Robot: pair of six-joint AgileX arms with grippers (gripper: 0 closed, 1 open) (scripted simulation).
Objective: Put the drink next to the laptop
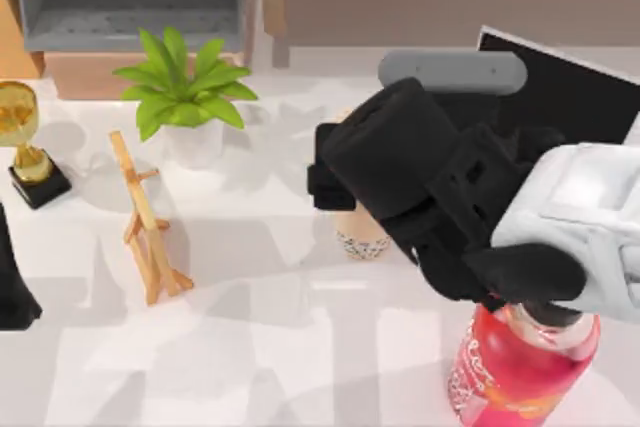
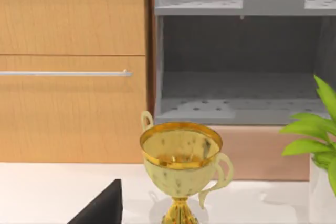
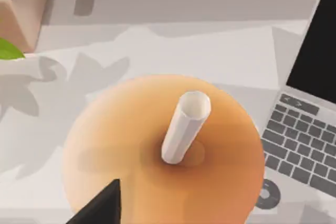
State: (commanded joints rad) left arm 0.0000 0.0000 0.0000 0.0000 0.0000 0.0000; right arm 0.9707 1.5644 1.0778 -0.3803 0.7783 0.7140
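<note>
My right end effector (image 1: 345, 182) hangs over the clear plastic cup of orange-beige milk tea (image 1: 361, 230) at frame centre, standing upright on the white counter (image 1: 260, 327), its white straw (image 3: 185, 127) tilted slightly off vertical. The end effector is not grasping. The silver-grey laptop (image 3: 302, 145) sits just beside the cup, screen raised. White markings on the pink bottle (image 1: 520, 362), lower right, are unreadable. My left arm (image 1: 15, 287) sits parked at left edge.

Simulated home office: laptop (image 1: 560, 87), trophy (image 1: 25, 142), plant (image 1: 185, 87), wood cabinets (image 2: 73, 66).
</note>
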